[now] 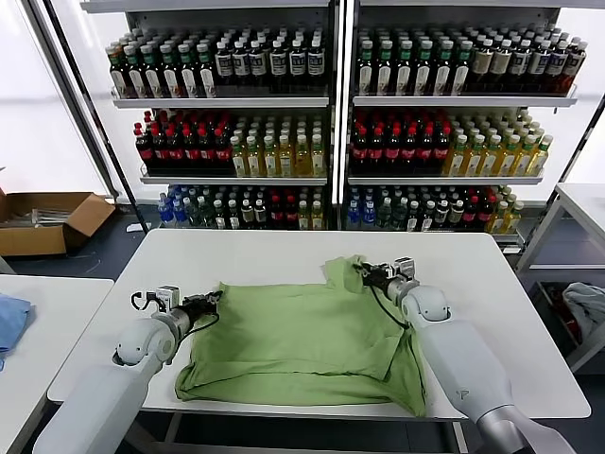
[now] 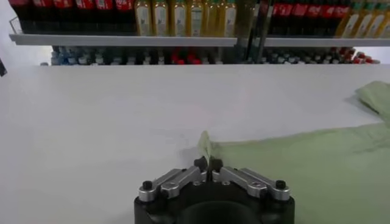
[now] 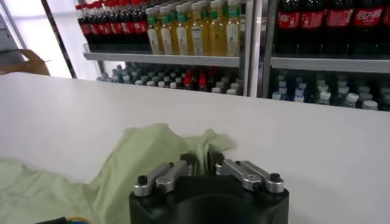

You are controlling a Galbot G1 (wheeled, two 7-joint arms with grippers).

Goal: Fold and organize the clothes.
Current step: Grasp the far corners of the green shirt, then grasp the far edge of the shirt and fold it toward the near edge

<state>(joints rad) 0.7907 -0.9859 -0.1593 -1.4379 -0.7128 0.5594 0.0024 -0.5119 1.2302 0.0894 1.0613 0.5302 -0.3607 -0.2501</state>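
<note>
The clothes, a light green shirt [image 1: 293, 340], lie spread on the white table [image 1: 236, 251] with the plain side up. My left gripper [image 1: 216, 299] is shut on the shirt's far left corner [image 2: 206, 146]; green fabric is pinched between its fingertips [image 2: 200, 164]. At the far right edge, my right gripper [image 1: 364, 274] is shut on a bunched fold of the shirt [image 3: 152, 146], and the cloth rises between its fingertips [image 3: 187, 159]. A sleeve [image 1: 342, 270] sticks out beside it. No collar, buttons or print show.
Shelves of bottles [image 1: 321, 123] stand behind the table. A second table with a light blue cloth [image 1: 11, 322] is on the left, near a cardboard box [image 1: 47, 219] on the floor. A grey-white cloth [image 1: 586, 307] lies at the right.
</note>
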